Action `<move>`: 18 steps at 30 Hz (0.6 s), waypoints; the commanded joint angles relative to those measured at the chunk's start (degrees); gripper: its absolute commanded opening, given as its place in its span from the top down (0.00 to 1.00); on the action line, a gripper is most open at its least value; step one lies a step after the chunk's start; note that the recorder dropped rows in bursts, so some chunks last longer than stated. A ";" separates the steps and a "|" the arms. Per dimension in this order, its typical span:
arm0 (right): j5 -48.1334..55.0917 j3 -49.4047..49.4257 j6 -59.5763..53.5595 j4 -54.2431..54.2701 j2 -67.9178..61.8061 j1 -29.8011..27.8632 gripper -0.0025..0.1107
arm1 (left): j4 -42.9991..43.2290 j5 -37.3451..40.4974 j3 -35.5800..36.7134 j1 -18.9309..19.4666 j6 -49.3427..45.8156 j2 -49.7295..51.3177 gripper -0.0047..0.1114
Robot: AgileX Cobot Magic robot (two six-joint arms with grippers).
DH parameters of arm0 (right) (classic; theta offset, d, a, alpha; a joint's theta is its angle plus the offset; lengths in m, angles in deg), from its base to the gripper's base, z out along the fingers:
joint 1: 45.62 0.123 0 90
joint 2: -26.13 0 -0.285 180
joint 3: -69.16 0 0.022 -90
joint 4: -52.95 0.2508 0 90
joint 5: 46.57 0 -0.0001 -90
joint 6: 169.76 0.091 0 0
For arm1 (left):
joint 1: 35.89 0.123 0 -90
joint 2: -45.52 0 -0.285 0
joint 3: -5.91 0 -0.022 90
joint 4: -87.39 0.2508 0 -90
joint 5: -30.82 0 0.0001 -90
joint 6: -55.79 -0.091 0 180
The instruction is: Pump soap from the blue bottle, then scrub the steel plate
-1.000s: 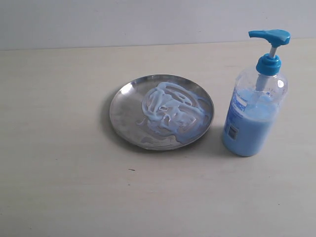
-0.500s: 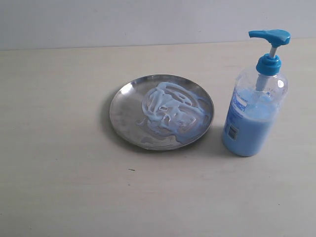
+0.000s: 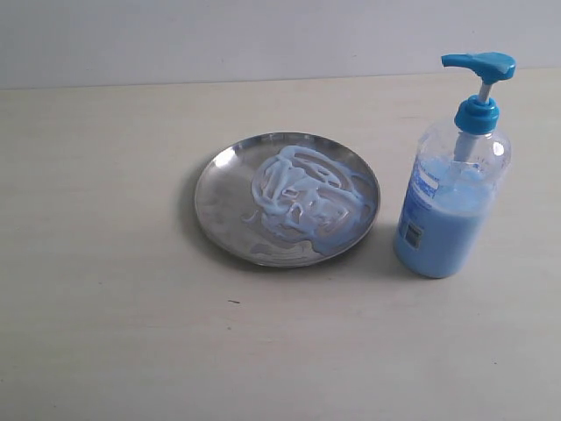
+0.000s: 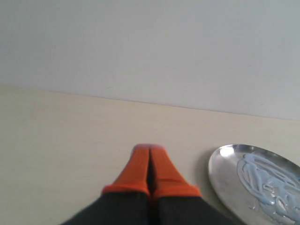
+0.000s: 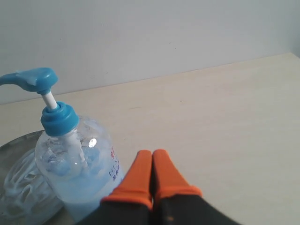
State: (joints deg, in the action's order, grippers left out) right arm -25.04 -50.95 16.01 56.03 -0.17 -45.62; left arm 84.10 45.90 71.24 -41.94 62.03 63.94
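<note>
The steel plate [image 3: 223,197] lies in the middle of the table, its centre covered with swirled pale blue soap [image 3: 302,197]. Right of it stands the blue bottle [image 3: 451,202], upright, pump head raised. Neither arm shows in the exterior view. In the left wrist view my left gripper [image 4: 149,149] is shut, orange fingertips pressed together with nothing between them, and the steel plate [image 4: 225,178] lies beside it. In the right wrist view my right gripper [image 5: 152,153] is shut and empty too, close beside the blue bottle [image 5: 75,164] but apart from it.
A pale wooden table [image 3: 105,307] carries the plate and bottle, with a plain light wall [image 3: 219,35] behind its far edge.
</note>
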 commanded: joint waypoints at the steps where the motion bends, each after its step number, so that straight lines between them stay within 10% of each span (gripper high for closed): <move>1: -0.34 -0.47 -0.31 -0.02 -0.14 0.05 0.98 | -0.46 -0.20 -3.63 -3.75 0.04 3.39 0.96; 18: -0.46 -0.47 -17.44 12.85 -4.74 0.05 0.98 | -0.46 -0.44 -13.18 -12.77 0.04 14.50 0.96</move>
State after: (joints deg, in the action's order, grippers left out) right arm -25.00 -50.95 8.19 61.34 -2.66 -45.62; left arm 84.11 45.90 60.09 -53.37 62.03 76.73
